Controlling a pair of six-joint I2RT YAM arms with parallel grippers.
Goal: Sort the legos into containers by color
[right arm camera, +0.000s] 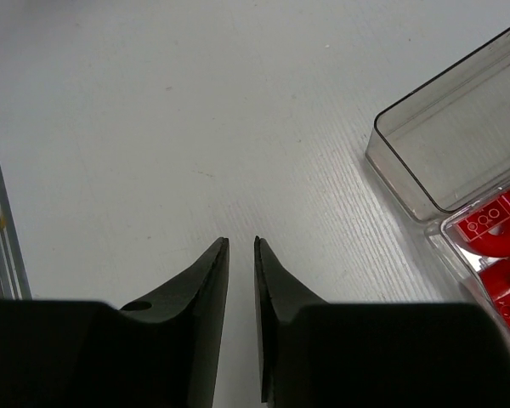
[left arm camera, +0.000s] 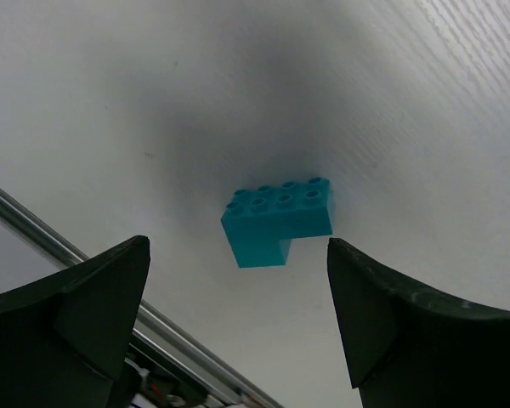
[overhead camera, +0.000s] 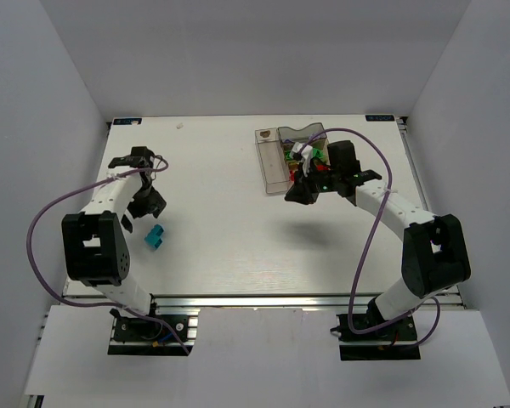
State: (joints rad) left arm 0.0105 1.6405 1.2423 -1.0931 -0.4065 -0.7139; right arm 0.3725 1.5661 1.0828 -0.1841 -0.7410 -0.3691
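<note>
Under the wide-apart left fingers, a teal lego lies on the counter; the right fingers are nearly together.

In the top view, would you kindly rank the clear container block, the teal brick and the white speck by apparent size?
1. Clear container block, largest, though partly covered.
2. Teal brick.
3. White speck, smallest.
All lie on the table, so nearness does not skew the order.
</note>
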